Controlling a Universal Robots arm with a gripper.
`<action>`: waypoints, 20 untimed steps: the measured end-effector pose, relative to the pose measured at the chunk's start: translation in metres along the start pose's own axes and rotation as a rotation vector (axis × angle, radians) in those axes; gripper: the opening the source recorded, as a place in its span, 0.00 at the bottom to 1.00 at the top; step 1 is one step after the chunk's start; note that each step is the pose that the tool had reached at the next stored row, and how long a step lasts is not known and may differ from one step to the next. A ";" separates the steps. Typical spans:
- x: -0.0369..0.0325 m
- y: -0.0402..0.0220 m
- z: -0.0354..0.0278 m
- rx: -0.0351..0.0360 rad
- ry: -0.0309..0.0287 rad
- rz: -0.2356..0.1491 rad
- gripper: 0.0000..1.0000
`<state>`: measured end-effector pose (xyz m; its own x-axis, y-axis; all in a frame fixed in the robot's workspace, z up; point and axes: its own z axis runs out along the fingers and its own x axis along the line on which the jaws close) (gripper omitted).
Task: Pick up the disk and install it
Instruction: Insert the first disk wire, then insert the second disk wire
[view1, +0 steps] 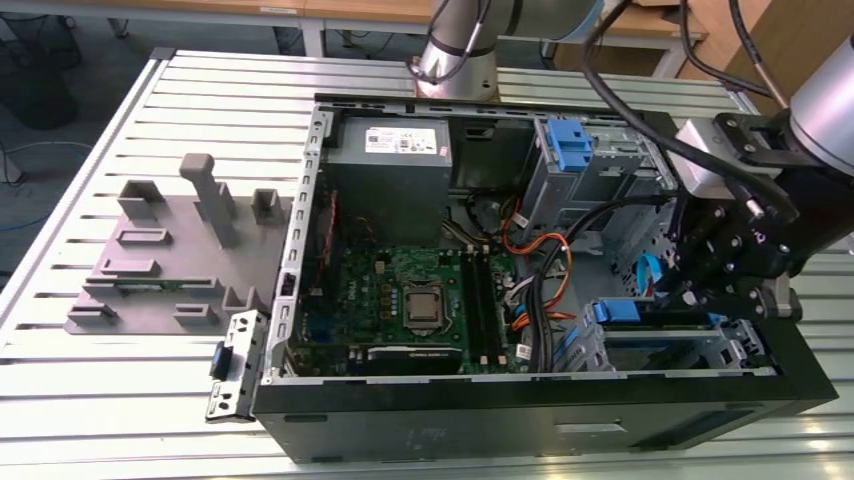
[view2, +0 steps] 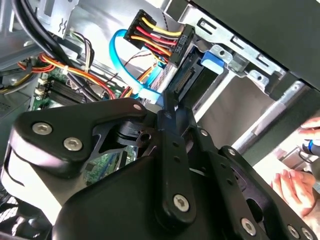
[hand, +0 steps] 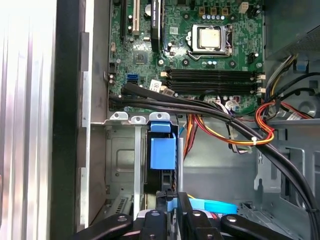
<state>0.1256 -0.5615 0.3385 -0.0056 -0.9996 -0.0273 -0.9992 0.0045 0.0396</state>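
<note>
The arm's gripper (view1: 721, 285) is reaching down into the open computer case (view1: 400, 425) lying on the slatted counter (view1: 120, 400), right over the drive cage at the corner of the case. The disk (hand: 159, 167) is sitting on edge in a slot of that cage, just beyond the jaws, with its blue side rail (hand: 163, 152) facing out in the first wrist view; the jaws are slightly apart, but I cannot tell whether they are touching it. A bundle of coloured power wires (view2: 155, 42) and a flat blue cable (view2: 142, 87) are hanging just past the jaws, at the end of the cage away from the green motherboard (hand: 200, 55).
</note>
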 end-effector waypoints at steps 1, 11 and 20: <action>0.0000 0.0001 -0.0025 0.0000 -0.0001 0.000 0.24; -0.0004 0.0006 -0.0160 0.0000 -0.0001 0.000 0.24; -0.0005 0.0007 -0.0182 0.0000 -0.0001 0.000 0.24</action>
<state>0.1256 -0.5615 0.3567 -0.0056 -0.9996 -0.0274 -0.9992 0.0045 0.0396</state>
